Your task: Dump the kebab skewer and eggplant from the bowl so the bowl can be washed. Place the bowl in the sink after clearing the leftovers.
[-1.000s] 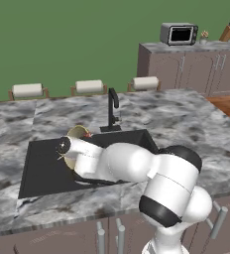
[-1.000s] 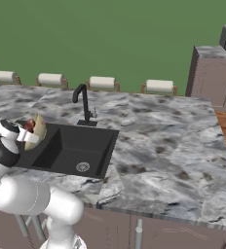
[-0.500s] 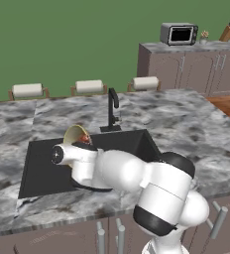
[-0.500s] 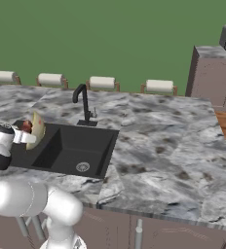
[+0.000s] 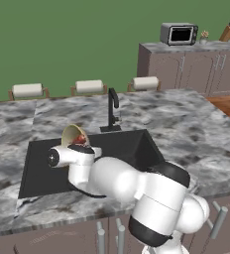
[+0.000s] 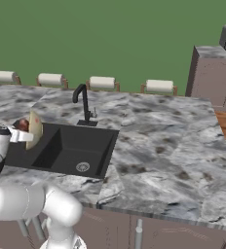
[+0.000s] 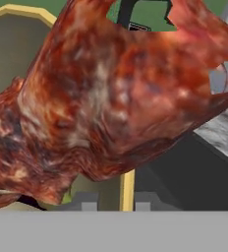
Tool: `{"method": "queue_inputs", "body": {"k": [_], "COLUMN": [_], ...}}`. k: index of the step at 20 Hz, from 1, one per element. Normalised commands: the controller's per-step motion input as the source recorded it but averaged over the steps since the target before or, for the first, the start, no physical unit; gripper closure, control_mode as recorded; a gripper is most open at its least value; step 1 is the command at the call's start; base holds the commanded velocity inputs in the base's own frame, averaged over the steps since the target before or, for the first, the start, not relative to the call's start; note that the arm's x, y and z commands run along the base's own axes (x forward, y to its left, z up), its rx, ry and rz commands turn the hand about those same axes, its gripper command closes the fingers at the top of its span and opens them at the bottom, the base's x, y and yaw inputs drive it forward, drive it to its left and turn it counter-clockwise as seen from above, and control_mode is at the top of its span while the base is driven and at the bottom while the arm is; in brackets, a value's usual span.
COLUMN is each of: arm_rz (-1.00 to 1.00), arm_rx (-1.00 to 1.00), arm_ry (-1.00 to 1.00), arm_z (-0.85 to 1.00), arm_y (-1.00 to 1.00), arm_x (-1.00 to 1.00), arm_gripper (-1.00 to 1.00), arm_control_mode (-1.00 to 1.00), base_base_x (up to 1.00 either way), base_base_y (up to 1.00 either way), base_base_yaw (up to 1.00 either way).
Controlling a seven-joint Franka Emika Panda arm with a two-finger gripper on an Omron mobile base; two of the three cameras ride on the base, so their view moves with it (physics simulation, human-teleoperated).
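Over the left end of the black sink point(image 5: 132, 149) point(image 6: 81, 146) my gripper point(image 5: 86, 150) point(image 6: 28, 137) point(image 7: 121, 203) is shut on the rim of the yellowish bowl point(image 5: 71, 134) point(image 6: 35, 128) point(image 7: 127, 187). The bowl stands tipped on its edge. The kebab skewer point(image 5: 80, 140) point(image 6: 21, 124) point(image 7: 101, 98), reddish-brown meat chunks, lies against the bowl's inside, very close to the hand camera. The eggplant is hidden. The black faucet point(image 5: 112, 106) point(image 6: 84, 102) rises behind the sink.
Grey marble counter point(image 5: 186, 124) point(image 6: 163, 141) surrounds the sink. White padded stool backs line its far edge. A cabinet with a microwave point(image 5: 179, 33) stands at the back right. My own arm hangs over the sink's front edge.
My wrist has swung to the left over the sink's front left part. The bowl stays tipped on edge in the grip at about the same place.
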Motion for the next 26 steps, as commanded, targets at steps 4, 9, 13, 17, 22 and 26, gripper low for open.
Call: {"method": "queue_inputs", "body": {"k": [4,9,13,17,22,26], "arm_rz": [0.10,0.07,0.08,0.04,0.03,0.00], "arm_rx": [-0.22,-0.17,-0.22,-0.29,-0.25,-0.14], "arm_ry": [0.00,0.00,-0.03,0.00,0.00,0.00], "arm_z": [-0.03,0.01,0.02,-0.04,-0.01,0.00], "arm_y": [0.32,0.30,0.24,0.11,0.06,0.00], "arm_x": [-0.15,-0.01,0.00,-0.25,-0.21,0.00], "arm_gripper": [1.00,1.00,1.00,1.00,1.00,1.00], "arm_control_mode": [-1.00,-1.00,-1.00,-1.00,-1.00,-1.00], "base_base_x": [0.00,0.00,0.00,0.00,0.00,0.00], "base_base_y": [0.00,0.00,0.00,0.00,0.00,0.00], "base_base_yaw": [0.00,0.00,0.00,0.00,0.00,0.00]}}
